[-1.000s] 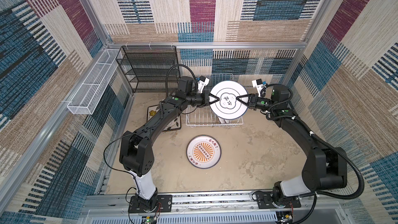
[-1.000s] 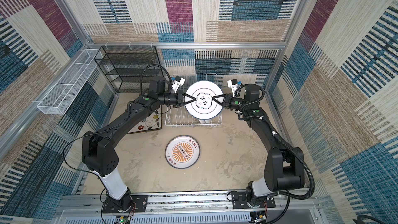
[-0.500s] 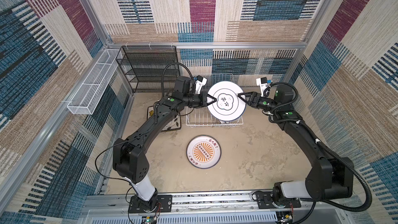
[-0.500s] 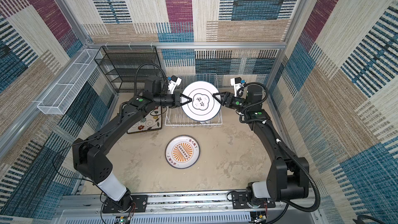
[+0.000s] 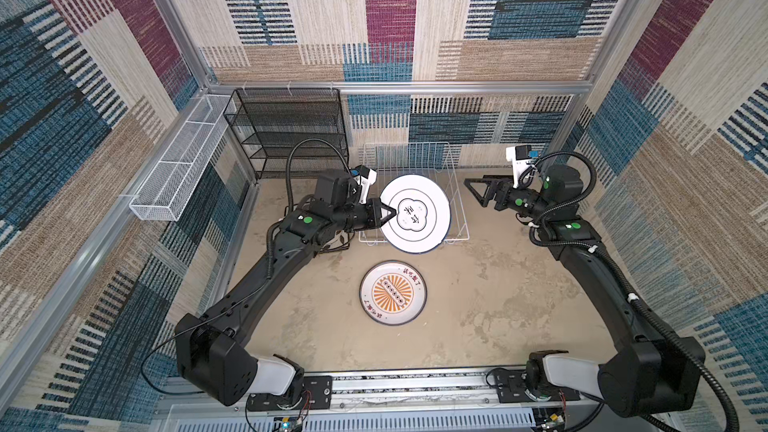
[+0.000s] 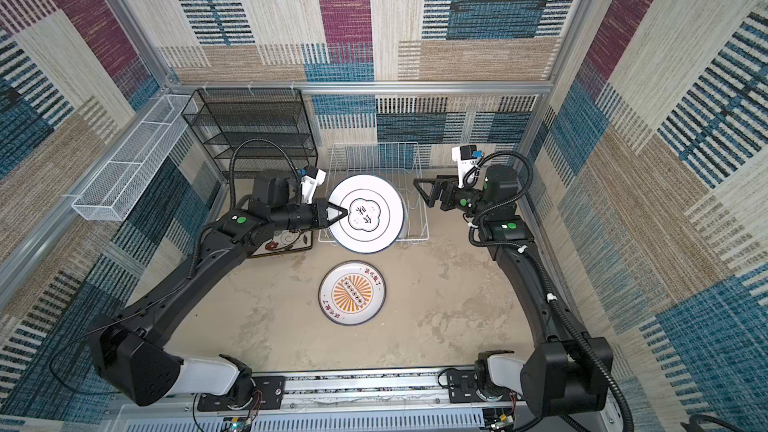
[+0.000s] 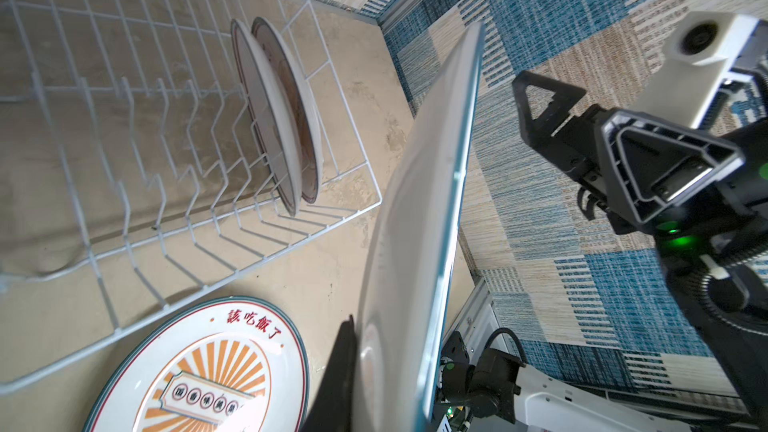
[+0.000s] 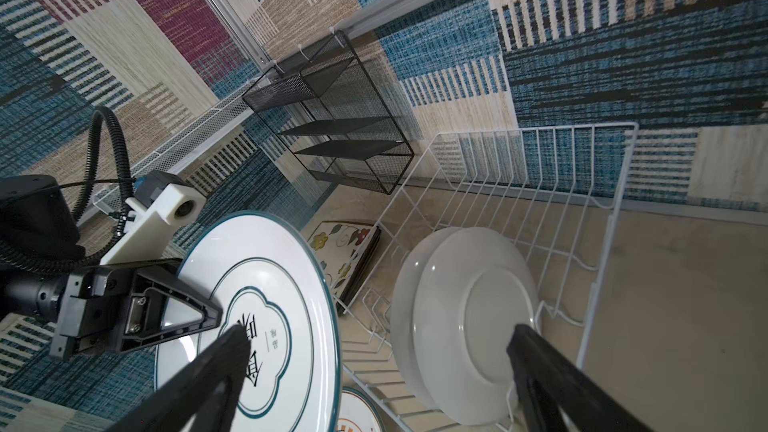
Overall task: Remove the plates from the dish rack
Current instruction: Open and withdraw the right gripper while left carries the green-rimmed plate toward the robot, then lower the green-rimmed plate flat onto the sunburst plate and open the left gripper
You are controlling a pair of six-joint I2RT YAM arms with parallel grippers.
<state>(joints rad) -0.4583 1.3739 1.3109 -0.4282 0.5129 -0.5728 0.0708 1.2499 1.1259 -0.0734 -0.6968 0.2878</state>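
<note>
- While clenched in left pincer by one rim edge, round white plate aloft, tilted, over front of dish rack.
- Right pincer released, spread wide, apart from it.
- Two upright plates in rack tines; orange-printed plate flat on surface.
- Probably stiff, glazed, slick, chippable: pinch deep on rim, never on face.

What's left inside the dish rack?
Two round plates stand on edge together near one end of the dish rack; its other slots show bare wire. In both top views the plate held by the left gripper mostly covers them.
</note>
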